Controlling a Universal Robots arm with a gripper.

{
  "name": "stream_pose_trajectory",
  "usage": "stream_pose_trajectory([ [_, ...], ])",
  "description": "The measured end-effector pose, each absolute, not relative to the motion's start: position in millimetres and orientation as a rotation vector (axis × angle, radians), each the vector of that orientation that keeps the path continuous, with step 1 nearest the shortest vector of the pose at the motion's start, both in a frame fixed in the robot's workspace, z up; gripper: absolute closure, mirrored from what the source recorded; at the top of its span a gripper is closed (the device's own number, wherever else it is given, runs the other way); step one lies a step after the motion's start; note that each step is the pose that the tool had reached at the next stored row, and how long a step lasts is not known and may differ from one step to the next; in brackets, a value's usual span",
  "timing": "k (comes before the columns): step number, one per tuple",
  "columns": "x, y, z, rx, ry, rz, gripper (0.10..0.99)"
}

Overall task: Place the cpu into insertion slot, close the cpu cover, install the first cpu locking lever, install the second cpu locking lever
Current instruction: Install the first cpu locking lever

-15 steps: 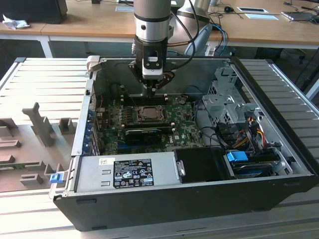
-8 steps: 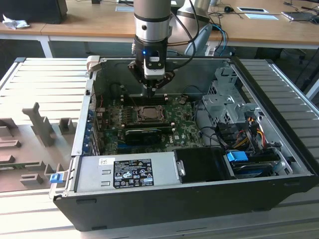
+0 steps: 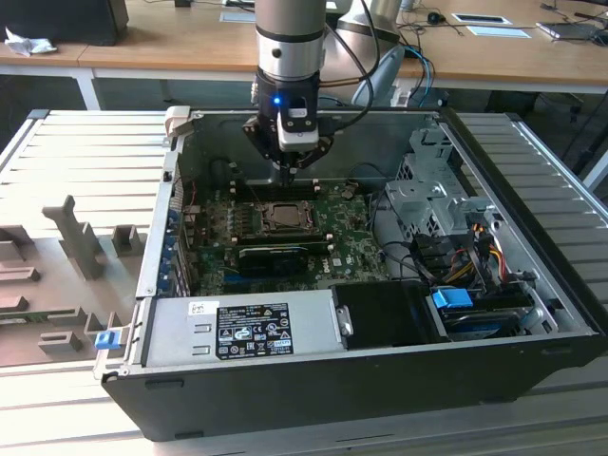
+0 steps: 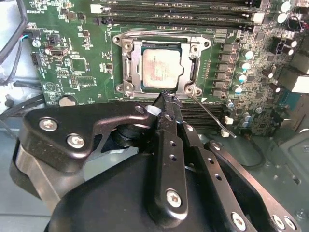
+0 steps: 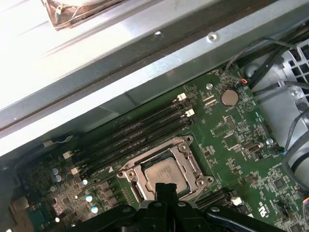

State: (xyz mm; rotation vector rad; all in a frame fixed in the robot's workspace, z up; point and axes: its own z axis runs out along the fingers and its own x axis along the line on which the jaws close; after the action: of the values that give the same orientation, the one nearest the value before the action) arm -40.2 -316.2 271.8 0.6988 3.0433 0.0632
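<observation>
At cover (image 4: pixel 133 67) corner, jaws found pressed shut, nothing held; chip (image 4: pixel 161 69) seated just beyond tips; lever (image 4: pixel 212 115) slanted away alongside.

We see a silver-grey arm (image 3: pixel 290 38), banded in black, with black cables (image 3: pixel 350 59) and a blue light (image 3: pixel 276 101) above its black pincer (image 4: pixel 166 96), whose matt links (image 4: pixel 116 121) carry silver screws (image 4: pixel 173 196) and small round holes (image 4: pixel 172 143)

silver-grey cpu (image 4: pixel 161 69), green motherboard (image 4: pixel 77 29)
</observation>
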Motion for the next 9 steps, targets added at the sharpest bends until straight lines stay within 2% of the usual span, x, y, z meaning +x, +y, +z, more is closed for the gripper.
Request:
stream_pose_trajectory([
  [9,-40.2,-316.2,271.8,0.546,3.076,0.064,0.980],
])
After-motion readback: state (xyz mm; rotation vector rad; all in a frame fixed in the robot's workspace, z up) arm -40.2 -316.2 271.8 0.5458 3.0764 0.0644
